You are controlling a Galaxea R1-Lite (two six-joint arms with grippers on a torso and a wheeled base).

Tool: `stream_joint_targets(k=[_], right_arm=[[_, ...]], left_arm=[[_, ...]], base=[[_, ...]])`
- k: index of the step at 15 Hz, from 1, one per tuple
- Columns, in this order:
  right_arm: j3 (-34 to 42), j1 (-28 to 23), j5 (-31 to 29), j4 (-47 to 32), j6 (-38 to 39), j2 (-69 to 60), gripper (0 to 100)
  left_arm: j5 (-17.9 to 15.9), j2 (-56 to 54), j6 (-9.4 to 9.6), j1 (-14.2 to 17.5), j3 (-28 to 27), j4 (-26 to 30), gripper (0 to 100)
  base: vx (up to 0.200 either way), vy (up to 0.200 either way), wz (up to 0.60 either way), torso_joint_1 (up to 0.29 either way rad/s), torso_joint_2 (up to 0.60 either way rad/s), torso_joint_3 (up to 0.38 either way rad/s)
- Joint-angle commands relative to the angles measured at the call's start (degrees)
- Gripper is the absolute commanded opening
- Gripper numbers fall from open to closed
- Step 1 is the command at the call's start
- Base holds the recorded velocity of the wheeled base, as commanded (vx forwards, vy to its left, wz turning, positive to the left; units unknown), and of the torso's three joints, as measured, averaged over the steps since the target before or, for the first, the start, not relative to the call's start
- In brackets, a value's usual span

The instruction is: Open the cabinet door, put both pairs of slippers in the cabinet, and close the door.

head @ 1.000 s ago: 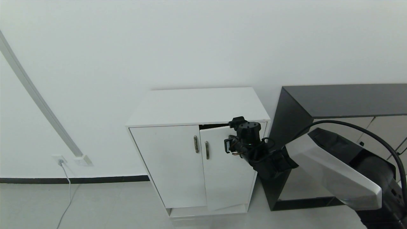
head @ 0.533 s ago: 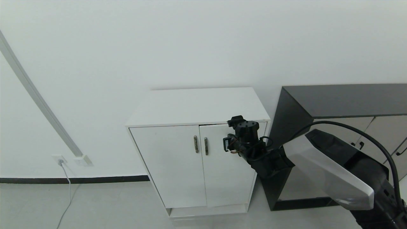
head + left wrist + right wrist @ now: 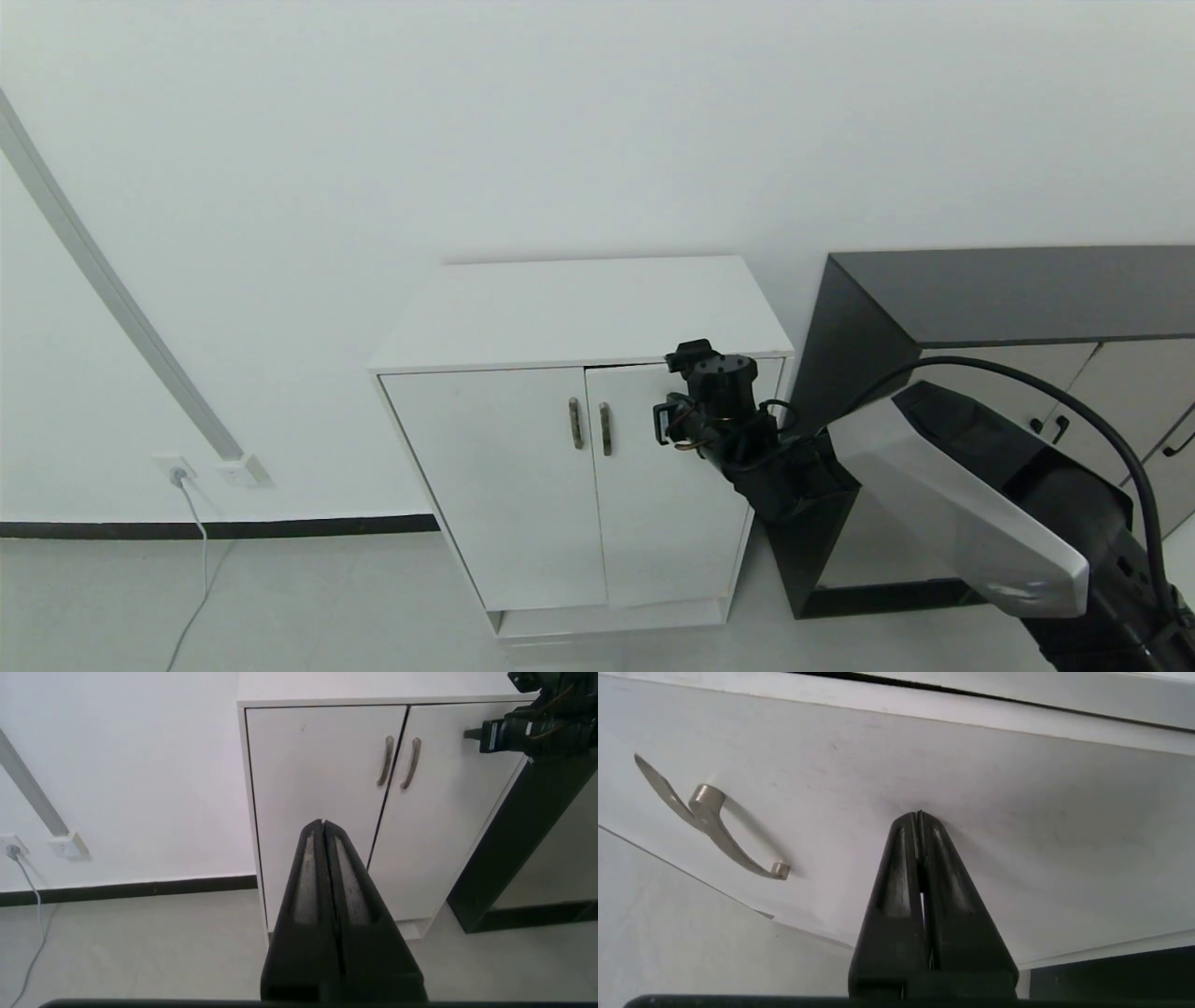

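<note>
Right wrist view: right hand [image 3: 920, 819] clenched, tips against the right door [image 3: 1018, 784] near its handle [image 3: 729, 840]. Head view: cabinet [image 3: 579, 313] stands against the wall, doors about shut. Left hand [image 3: 322, 831] clenched, well apart.

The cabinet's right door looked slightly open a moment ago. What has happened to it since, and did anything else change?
The right door swung inward from ajar until flush with the left door. The right gripper, shut, followed it in with its tips against the door face. Nothing was grasped or released. The cabinet and the left door stayed put.
</note>
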State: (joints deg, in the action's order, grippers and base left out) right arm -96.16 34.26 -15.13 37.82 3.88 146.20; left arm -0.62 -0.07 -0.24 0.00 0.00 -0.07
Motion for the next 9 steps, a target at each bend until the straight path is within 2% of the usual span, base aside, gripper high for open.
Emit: stream_joint_targets(k=[1, 9], right_arm=[[-0.26, 0.02, 0.01, 0.07, -0.01, 0.31, 0], [-3.33, -0.51, -0.08, 0.07, -0.98, 2.68, 0]], left_arm=[[0.01, 0.07, -0.02, 0.00, 0.00, -0.01, 0], [0.01, 0.07, -0.02, 0.00, 0.00, -0.01, 0]], base=[[0.000, 0.000, 0.00, 0.000, 0.00, 0.000], [0.000, 0.000, 0.00, 0.000, 0.00, 0.000]])
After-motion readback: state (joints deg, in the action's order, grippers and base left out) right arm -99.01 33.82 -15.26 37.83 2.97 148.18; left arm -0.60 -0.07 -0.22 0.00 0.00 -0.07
